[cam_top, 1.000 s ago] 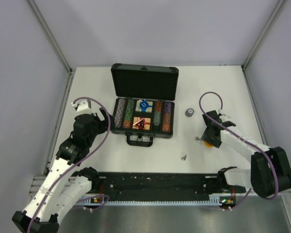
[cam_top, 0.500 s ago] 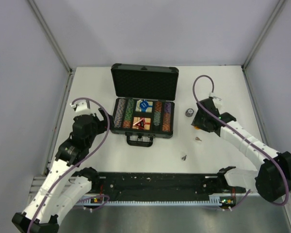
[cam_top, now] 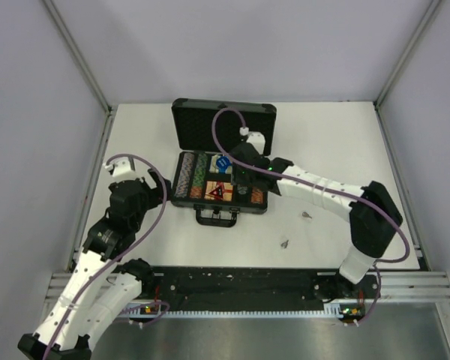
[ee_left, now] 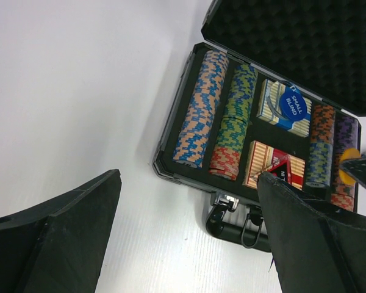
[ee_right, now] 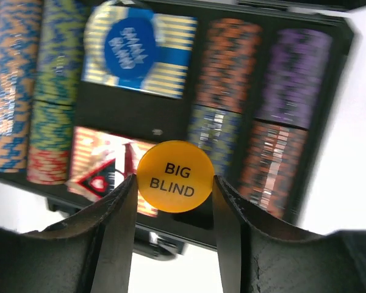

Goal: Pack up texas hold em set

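Yellow BIG BLIND button (ee_right: 175, 176) pinched in right hand (ee_right: 174, 189) over open black case (cam_top: 195, 127), left hand (ee_left: 188, 201) spread wide.

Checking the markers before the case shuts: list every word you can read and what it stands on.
"BIG BLIND": on the yellow button, pinched in the right gripper above the case.
"SMALL BLIND": on the blue button, lying on the blue card box.
Print on the red triangle: too small to read.
Chips: nothing readable.
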### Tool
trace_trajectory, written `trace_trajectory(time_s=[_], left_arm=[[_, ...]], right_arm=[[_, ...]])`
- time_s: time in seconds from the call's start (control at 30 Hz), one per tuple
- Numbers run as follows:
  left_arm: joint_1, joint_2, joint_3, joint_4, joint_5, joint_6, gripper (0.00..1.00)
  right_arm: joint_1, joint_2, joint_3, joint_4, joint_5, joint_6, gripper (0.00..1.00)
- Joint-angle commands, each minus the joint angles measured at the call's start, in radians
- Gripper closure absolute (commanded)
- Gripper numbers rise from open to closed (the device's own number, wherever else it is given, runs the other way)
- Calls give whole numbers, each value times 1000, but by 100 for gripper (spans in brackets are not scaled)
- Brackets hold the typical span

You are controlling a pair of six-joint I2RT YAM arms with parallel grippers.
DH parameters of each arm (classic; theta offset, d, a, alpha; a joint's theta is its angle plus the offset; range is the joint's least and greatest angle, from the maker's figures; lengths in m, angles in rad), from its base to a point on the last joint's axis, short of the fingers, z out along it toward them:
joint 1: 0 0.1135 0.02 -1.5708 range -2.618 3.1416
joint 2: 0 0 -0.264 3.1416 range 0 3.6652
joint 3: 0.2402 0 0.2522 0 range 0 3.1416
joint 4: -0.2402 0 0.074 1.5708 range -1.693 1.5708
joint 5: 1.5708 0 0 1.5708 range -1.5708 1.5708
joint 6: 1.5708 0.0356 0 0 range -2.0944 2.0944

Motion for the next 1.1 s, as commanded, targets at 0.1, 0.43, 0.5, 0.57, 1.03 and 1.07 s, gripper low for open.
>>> trace_trajectory(time_s=[0.1,0.43,0.5,0.57,1.03,1.07], left_arm=[[2,-38,37,-30,-83,-2,1],[3,-51,36,-36,-103,2,1],[2,-48,34,-35,-103,3,1],[2,-45,37,-35,-103,5,1],[2,-50,28,-39,-103,0,1],[2,-50,30,-39,-101,0,1]], right_arm=[[113,194,233,38,15,-111,56],[152,300,333,-8,3,-154,56],[155,315,345,-17,-8,-157,56],[161,323,358,-37,-5,-156,56],[190,334,370,-105,-19,-159,54],[190,338,369,-105,-17,-157,53]])
